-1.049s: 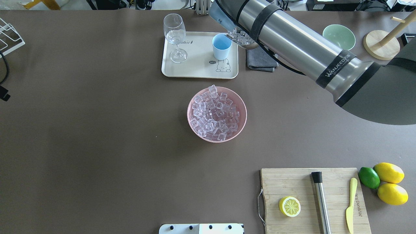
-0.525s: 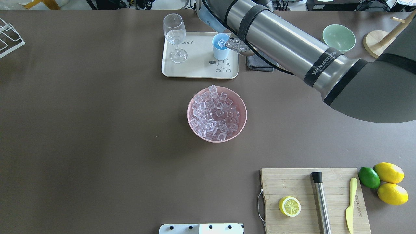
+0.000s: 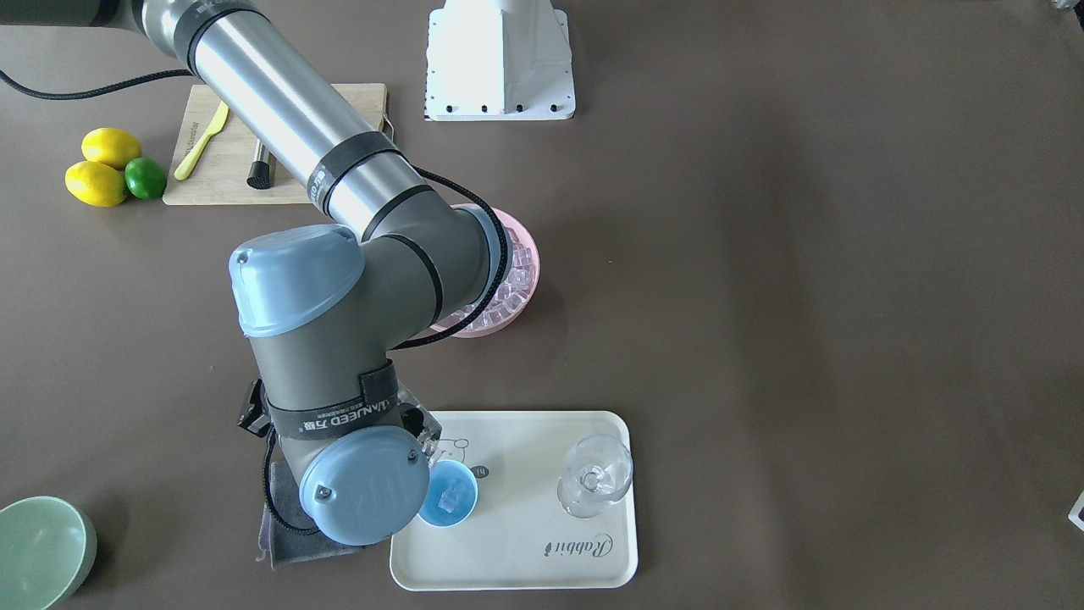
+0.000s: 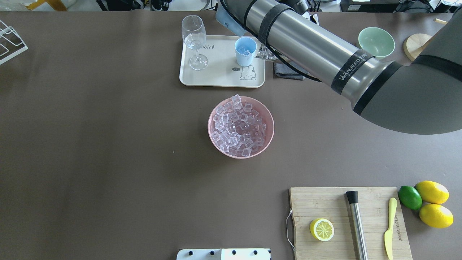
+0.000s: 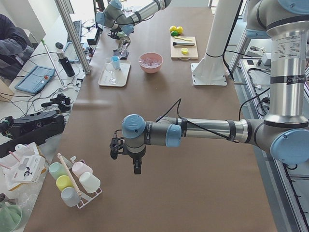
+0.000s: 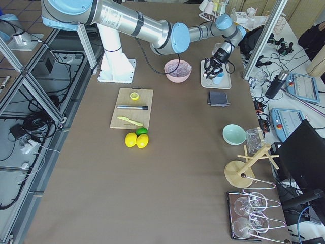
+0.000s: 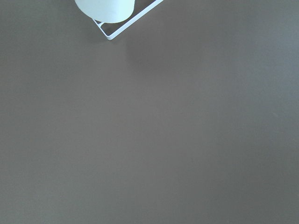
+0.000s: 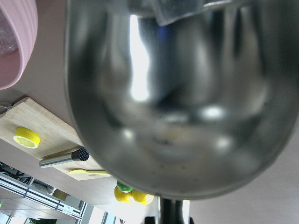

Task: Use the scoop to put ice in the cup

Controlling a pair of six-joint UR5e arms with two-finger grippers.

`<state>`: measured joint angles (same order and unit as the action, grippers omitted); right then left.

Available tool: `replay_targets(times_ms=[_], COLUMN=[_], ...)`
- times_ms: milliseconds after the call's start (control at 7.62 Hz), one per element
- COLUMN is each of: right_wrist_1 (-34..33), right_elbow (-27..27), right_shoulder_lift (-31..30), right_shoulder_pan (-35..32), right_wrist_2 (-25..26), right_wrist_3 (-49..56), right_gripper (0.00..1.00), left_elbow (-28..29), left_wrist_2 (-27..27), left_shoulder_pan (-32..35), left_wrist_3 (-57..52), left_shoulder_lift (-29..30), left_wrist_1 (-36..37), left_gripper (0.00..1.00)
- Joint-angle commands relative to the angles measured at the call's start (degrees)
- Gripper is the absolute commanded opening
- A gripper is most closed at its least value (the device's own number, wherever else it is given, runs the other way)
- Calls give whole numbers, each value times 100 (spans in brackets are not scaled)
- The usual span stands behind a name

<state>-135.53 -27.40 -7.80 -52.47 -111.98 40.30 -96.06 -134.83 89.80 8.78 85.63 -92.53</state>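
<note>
Overhead exterior shows me the cup (image 4: 245, 60) standing on the cream tray (image 4: 216, 77) with a few cubes of ice (image 4: 247, 50) inside. The scoop (image 4: 263, 55) sits just beside its rim, more cubes lying in it. On my right wrist camera the scoop's hollow inside fills the frame, and the right pincer (image 8: 172, 218) is clamped on its handle at the bottom edge. The pink bowl (image 4: 270, 138) on the tabletop (image 4: 108, 144) holds the heap. My left pincer (image 5: 134, 164) hangs well apart; I cannot tell how wide it stands.

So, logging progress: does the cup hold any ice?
Partly full: a few ice cubes lie inside the cup; more sit in the scoop.
</note>
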Motion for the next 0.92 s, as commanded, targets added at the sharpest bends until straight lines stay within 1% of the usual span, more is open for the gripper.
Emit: replay_targets(times_ms=[0, 393, 525, 787], right_wrist_1=[-9, -18, -9, -9], right_elbow=[86, 86, 147, 209], right_shoulder_lift=[42, 60, 77, 121], right_shoulder_pan=[-9, -78, -279, -351], right_wrist_2=[62, 71, 63, 19], right_wrist_3=[13, 13, 13, 4], right_gripper=[0, 0, 0, 0], left_elbow=[43, 43, 26, 43], left_wrist_2=[-9, -9, -9, -9], left_shoulder_pan=[46, 37, 29, 20], left_wrist_3=[-8, -8, -8, -8], left_shoulder_lift=[-38, -47, -38, -38], left_wrist_1=[-28, -28, -28, -28], left_gripper=[98, 98, 98, 98])
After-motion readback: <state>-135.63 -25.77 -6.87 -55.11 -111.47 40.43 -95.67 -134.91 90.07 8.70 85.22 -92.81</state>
